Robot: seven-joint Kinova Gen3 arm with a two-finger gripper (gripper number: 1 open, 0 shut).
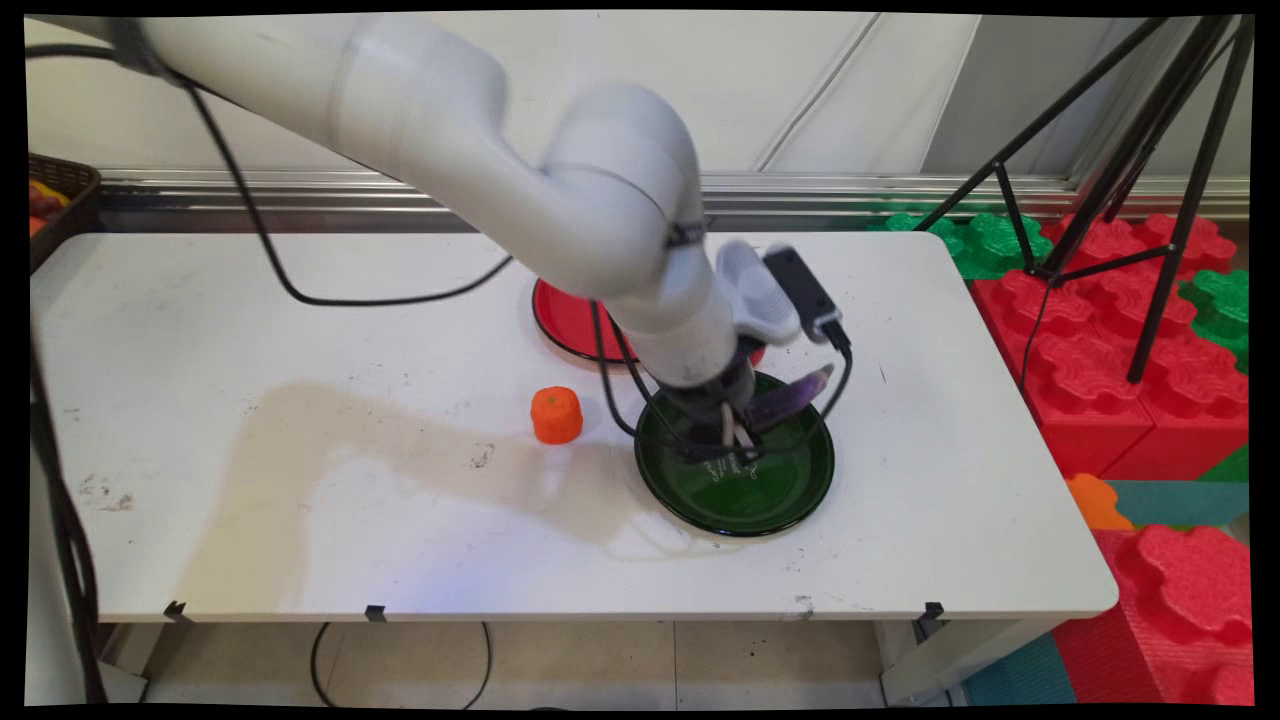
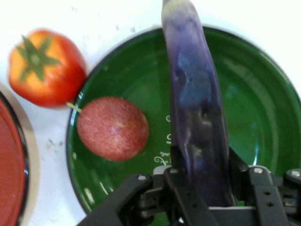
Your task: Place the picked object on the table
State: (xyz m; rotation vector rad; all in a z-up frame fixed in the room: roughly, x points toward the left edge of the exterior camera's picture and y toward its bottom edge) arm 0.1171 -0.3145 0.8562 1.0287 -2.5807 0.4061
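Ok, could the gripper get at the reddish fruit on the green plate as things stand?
Probably not: the gripper is shut on the purple eggplant, so it has no free grip, though the reddish fruit lies uncovered beside it.

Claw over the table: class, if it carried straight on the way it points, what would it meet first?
Probably the green plate right below: the claw, shut on a purple eggplant, points down at it. Depth is unclear.

Green plate [image 2: 263,122] right half bare; reddish fruit [image 2: 113,128] and tomato [image 2: 46,67] crowd the back; tabletop [image 1: 250,330] left side open.
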